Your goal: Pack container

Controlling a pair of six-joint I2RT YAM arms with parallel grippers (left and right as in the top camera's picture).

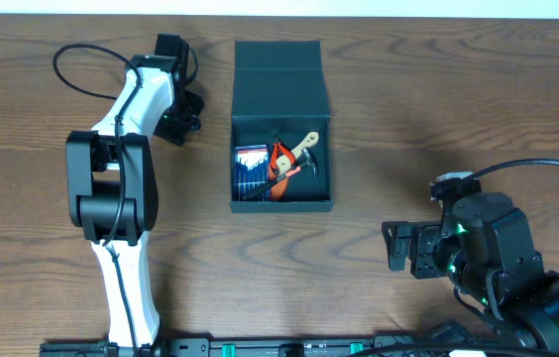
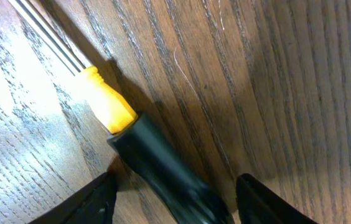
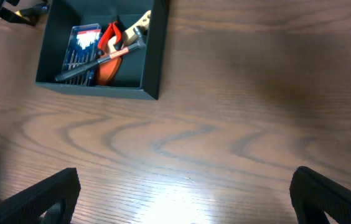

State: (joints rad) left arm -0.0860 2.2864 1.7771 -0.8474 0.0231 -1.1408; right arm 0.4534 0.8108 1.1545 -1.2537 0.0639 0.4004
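From overhead, the container (image 1: 281, 206) sits mid-counter (image 1: 438, 109) with its flap lid folded back. A blue bit case (image 1: 250, 169), orange-handled pliers (image 1: 281, 159) and a wooden-handled tool (image 1: 304, 146) already lie inside. The left pincer (image 1: 178, 109) is down on the counter just beside the box's upper left, while the right pincer (image 1: 403, 248) waits well apart at the lower right.

In the left wrist view, the pincer is spread, its fingers (image 2: 94, 199) on either side of the black handle of a screwdriver (image 2: 163, 162) that lies flat and diagonal. The step looks like a pick-up. It would be best to close squarely on the thick black grip rather than the yellow collar or thin shaft, then lift level so the long shaft does not swing.

In the right wrist view, that pincer's fingers (image 3: 45, 196) are wide apart and hold nothing. The container lies ahead, so the right pincer should keep clear of the drop path.
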